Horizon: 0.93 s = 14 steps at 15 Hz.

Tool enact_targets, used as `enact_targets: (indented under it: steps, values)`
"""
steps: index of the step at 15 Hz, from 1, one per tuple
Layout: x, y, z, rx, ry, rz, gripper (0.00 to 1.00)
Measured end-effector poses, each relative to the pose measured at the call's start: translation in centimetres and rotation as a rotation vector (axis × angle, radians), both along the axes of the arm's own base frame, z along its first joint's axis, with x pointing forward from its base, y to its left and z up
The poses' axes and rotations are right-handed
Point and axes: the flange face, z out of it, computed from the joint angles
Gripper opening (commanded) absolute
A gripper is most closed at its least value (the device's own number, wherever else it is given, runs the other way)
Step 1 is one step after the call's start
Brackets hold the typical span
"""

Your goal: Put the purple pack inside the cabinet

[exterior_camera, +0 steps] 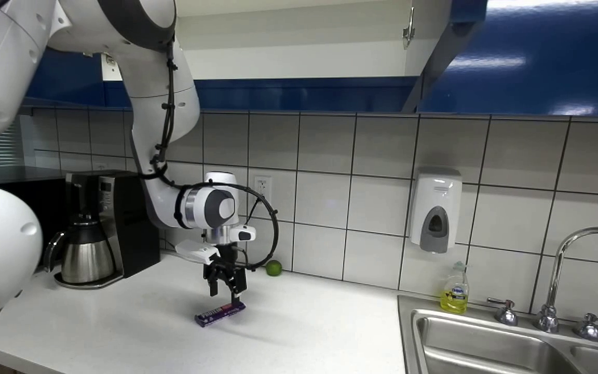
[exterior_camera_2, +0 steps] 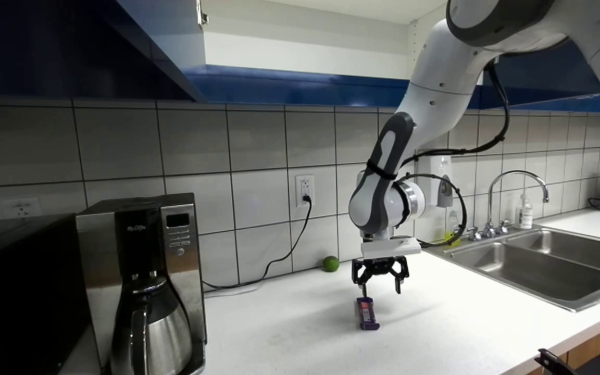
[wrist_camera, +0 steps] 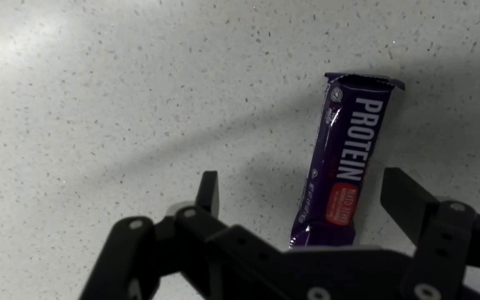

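The purple pack lies flat on the white counter, with its label up, in both exterior views (exterior_camera: pixel 220 314) (exterior_camera_2: pixel 367 313). In the wrist view the pack (wrist_camera: pixel 344 162) lies between the two fingers, nearer the right one, with its lower end hidden behind the gripper body. My gripper (wrist_camera: pixel 301 175) is open and points down. In both exterior views the gripper (exterior_camera: pixel 225 294) (exterior_camera_2: pixel 382 291) is just above the pack, holding nothing. The cabinet, with a blue frame (exterior_camera: pixel 304 93) and white interior, is open above the counter in both exterior views (exterior_camera_2: pixel 305 86).
A coffee maker (exterior_camera: pixel 127 223) with a steel carafe (exterior_camera_2: pixel 159 333) stands on the counter. A green ball (exterior_camera_2: pixel 330 263) rests by the tiled wall. A sink (exterior_camera: pixel 486 337), a yellow soap bottle (exterior_camera: pixel 454 291) and a wall dispenser (exterior_camera: pixel 436 208) are along the counter. An open blue door (exterior_camera: pixel 527 57) hangs overhead.
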Motion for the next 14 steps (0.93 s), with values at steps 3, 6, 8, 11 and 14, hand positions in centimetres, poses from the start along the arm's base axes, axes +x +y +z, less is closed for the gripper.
enact_targets:
  steps: [3, 6, 8, 11, 14]
  values:
    - [0.2, 0.2, -1.6, -0.01, 0.005, -0.012, 1.0]
    - [0.8, 0.1, -2.9, -0.02, 0.0, -0.017, 1.0]
    - [1.3, 0.3, -3.5, -0.024, -0.007, -0.012, 1.0]
    - [2.2, 1.0, -4.0, -0.025, -0.024, 0.004, 1.0]
    - [2.8, 2.0, -4.3, -0.027, -0.032, 0.021, 1.0]
